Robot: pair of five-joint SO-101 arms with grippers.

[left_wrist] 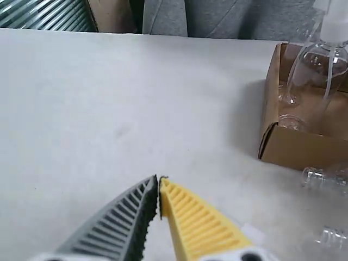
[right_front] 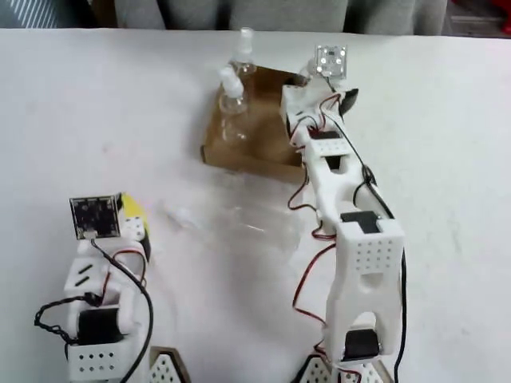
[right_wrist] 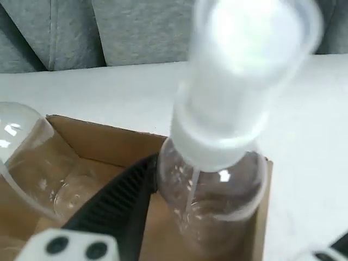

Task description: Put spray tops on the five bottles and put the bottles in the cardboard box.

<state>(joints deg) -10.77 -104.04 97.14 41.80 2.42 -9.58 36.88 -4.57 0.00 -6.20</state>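
**Right jaws spread beside a capped bottle in the box; left jaws closed over bare table**

Right gripper [right_wrist: 239, 209]: the jaws stand well apart. The black finger [right_wrist: 122, 209] lies against the side of a clear held-side bottle [right_wrist: 217, 190], which carries a white spray top [right_wrist: 239, 70]. The tip of the opposite finger [right_wrist: 326, 254] stands apart from the bottle's wall, so the bottle is touched on one side and not clamped. This bottle is upright at a corner of the cardboard box [right_wrist: 109, 144]; whether its base rests on the box floor cannot be told. Beside it in the box is the rounded shoulder of a neighbouring bottle [right_wrist: 22, 152].

In the high view the right arm [right_front: 351, 215] stretches across the table [right_front: 96, 104] to the right side of the box, with its dark jaw swung outward. Two capped bottles [right_front: 231, 92] stand upright in the far-left part of the box, close to each other.

Left gripper [left_wrist: 159, 187]: the grey and yellow jaws are closed, with their toothed tips meeting and nothing between them. It hangs over bare table, well apart from the box.

Two uncapped bottles [left_wrist: 323, 179] lie on their sides on the table just in front of the box. In the high view they lie between the two arms.
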